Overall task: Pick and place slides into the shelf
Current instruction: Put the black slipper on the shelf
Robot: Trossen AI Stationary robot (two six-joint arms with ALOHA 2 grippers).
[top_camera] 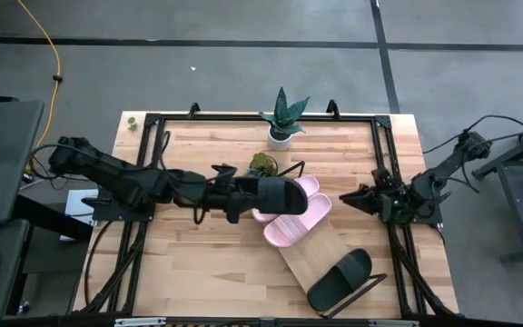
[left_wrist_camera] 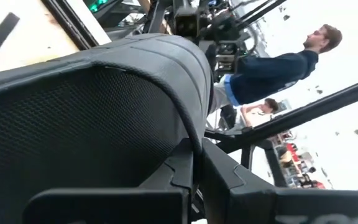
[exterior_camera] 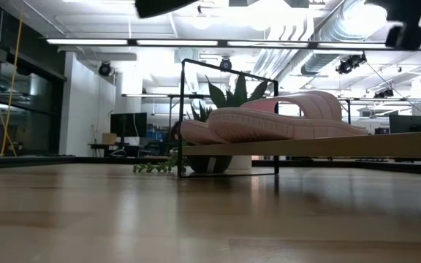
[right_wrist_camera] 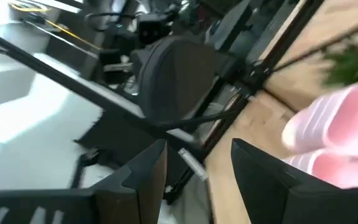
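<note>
Slides lie on the shelf: one black slide at its near end, two pink slides further along. Above the pink pair, the left gripper is clamped on another black slide. The right gripper hovers beside the shelf with fingers apart. Beyond stand a small leafy sprig and a potted plant on the wooden table; two people are in the room.

Left tool clamped, right tool spread.
</note>
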